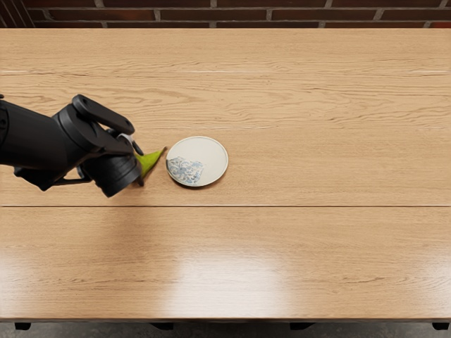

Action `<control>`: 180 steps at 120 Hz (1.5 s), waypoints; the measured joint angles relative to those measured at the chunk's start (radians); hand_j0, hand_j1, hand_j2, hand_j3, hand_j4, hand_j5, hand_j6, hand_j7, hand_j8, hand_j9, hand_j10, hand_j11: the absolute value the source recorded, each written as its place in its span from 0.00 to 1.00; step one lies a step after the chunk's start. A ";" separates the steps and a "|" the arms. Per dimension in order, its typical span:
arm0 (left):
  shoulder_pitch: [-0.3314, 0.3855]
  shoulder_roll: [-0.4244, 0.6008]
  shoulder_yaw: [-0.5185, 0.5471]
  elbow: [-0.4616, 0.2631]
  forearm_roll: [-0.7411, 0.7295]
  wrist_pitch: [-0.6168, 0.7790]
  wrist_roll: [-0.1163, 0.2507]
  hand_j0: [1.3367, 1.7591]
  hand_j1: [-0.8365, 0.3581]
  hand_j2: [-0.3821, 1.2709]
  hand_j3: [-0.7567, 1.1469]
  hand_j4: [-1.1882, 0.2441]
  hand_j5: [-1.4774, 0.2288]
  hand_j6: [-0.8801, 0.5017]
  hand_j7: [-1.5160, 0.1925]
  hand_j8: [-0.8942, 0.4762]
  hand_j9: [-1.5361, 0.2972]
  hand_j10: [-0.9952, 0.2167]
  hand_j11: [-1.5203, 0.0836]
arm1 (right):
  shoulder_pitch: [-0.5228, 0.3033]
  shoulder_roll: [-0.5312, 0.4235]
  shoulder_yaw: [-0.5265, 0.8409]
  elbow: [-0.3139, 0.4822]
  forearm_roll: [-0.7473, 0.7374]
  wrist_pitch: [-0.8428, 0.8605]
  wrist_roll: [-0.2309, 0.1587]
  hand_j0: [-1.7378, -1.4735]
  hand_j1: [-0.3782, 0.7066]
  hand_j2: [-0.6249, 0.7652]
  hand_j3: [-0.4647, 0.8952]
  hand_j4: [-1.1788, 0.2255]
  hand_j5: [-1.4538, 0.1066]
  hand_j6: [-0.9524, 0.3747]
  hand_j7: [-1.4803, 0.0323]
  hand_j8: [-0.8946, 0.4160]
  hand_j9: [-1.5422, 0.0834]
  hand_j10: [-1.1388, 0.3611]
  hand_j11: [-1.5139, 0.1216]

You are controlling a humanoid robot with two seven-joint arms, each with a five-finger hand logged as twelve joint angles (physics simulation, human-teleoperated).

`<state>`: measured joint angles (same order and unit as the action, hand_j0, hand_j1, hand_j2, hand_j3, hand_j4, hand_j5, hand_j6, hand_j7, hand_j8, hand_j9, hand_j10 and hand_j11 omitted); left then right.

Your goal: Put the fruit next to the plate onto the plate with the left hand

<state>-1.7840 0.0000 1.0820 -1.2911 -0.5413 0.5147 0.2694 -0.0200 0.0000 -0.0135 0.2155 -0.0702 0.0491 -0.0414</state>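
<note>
Left hand [121, 169] low beside the plate [211, 151], clasped around the green fruit [149, 161].

A pale wooden table [317, 105] fills the view, with soft glare at 6 o'clock. A red brick wall [211, 14] runs along 12 o'clock.

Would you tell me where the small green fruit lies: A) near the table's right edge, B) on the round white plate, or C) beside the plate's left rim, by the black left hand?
C: the small green fruit shows between the black left hand and the round white plate, outside its rim.
</note>
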 joint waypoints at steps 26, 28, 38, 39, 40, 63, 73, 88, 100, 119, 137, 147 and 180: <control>-0.041 0.000 0.049 -0.001 -0.089 0.001 0.000 0.73 0.47 0.55 0.40 0.61 0.15 0.51 0.19 0.51 0.19 0.44 0.21 | 0.000 0.000 0.000 0.000 0.000 0.000 0.000 0.30 0.04 0.45 0.34 0.83 0.92 0.71 0.97 0.67 0.94 0.75 0.91; -0.045 0.000 0.051 -0.001 -0.095 0.002 0.000 0.73 0.48 0.55 0.40 0.59 0.15 0.50 0.19 0.50 0.19 0.42 0.21 | 0.000 0.000 0.000 0.000 0.000 0.000 0.000 0.30 0.04 0.45 0.34 0.83 0.92 0.71 0.97 0.67 0.94 0.75 0.91; -0.076 0.000 0.057 -0.002 -0.114 0.004 -0.001 0.74 0.51 0.58 0.40 0.48 0.16 0.44 0.20 0.45 0.19 0.36 0.21 | 0.000 0.000 0.000 0.000 0.000 0.000 0.000 0.30 0.04 0.45 0.34 0.83 0.92 0.71 0.97 0.67 0.94 0.75 0.91; -0.076 0.000 0.057 -0.002 -0.115 0.004 -0.001 0.74 0.50 0.59 0.40 0.47 0.16 0.44 0.20 0.45 0.19 0.36 0.21 | 0.000 0.000 0.000 0.000 0.000 0.000 0.000 0.30 0.04 0.45 0.34 0.83 0.92 0.71 0.97 0.67 0.94 0.75 0.91; -0.076 0.000 0.057 -0.002 -0.116 0.004 -0.001 0.74 0.50 0.60 0.40 0.47 0.16 0.44 0.20 0.45 0.19 0.35 0.21 | 0.000 0.000 0.000 0.001 0.000 0.000 0.000 0.30 0.04 0.45 0.34 0.83 0.92 0.71 0.97 0.67 0.94 0.75 0.91; -0.119 0.000 0.031 -0.001 -0.135 -0.024 -0.005 0.75 0.47 0.67 0.40 0.35 0.14 0.42 0.19 0.44 0.19 0.35 0.22 | 0.000 0.000 0.000 0.001 0.000 0.000 0.000 0.30 0.04 0.45 0.34 0.83 0.92 0.71 0.97 0.67 0.94 0.75 0.91; -0.133 0.000 -0.004 0.005 -0.136 -0.031 -0.007 0.75 0.47 0.66 0.40 0.32 0.14 0.43 0.19 0.43 0.19 0.35 0.22 | 0.000 0.000 0.000 0.000 0.000 0.000 0.000 0.30 0.04 0.45 0.34 0.83 0.92 0.71 0.97 0.67 0.94 0.75 0.91; -0.143 0.000 -0.055 0.032 -0.137 -0.066 -0.010 0.75 0.49 0.65 0.40 0.29 0.14 0.40 0.20 0.43 0.19 0.32 0.21 | 0.000 0.000 0.000 0.000 0.000 0.000 0.000 0.30 0.04 0.45 0.34 0.83 0.92 0.71 0.97 0.67 0.94 0.75 0.91; -0.147 0.000 -0.099 0.053 -0.133 -0.095 -0.008 0.75 0.45 0.71 0.40 0.27 0.14 0.39 0.20 0.41 0.20 0.33 0.22 | 0.000 0.000 0.000 0.000 0.000 0.000 0.000 0.30 0.04 0.45 0.34 0.83 0.92 0.71 0.97 0.67 0.94 0.75 0.91; -0.154 0.000 -0.130 0.072 -0.131 -0.109 -0.007 0.75 0.35 0.78 0.40 0.26 0.16 0.34 0.20 0.42 0.21 0.23 0.23 | 0.000 0.000 0.000 0.000 0.000 0.000 0.000 0.30 0.04 0.45 0.34 0.83 0.92 0.71 0.97 0.67 0.94 0.75 0.91; -0.173 0.000 -0.149 0.070 -0.044 -0.110 -0.007 0.76 0.66 0.51 0.40 0.53 0.50 0.47 0.53 0.52 0.51 0.50 0.58 | 0.000 0.000 0.000 0.000 0.000 0.000 0.000 0.30 0.04 0.45 0.34 0.83 0.92 0.71 0.97 0.67 0.94 0.75 0.91; -0.177 0.000 -0.150 0.062 -0.022 -0.121 -0.005 0.76 0.77 0.41 0.40 0.63 0.62 0.53 0.65 0.57 0.62 0.61 0.70 | 0.000 0.000 0.000 0.000 0.000 0.000 0.000 0.30 0.04 0.45 0.34 0.83 0.92 0.71 0.97 0.67 0.94 0.75 0.91; -0.247 0.498 -0.043 -0.001 -0.074 -0.855 0.242 0.76 0.93 0.28 0.40 0.78 0.80 0.61 0.82 0.63 0.78 0.76 0.88 | 0.000 0.000 0.000 0.000 0.000 0.000 0.000 0.30 0.04 0.45 0.34 0.83 0.92 0.71 0.97 0.67 0.94 0.75 0.91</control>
<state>-2.0312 0.4982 1.0392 -1.2917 -0.6157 -0.3400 0.5113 -0.0199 0.0000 -0.0136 0.2153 -0.0700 0.0491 -0.0414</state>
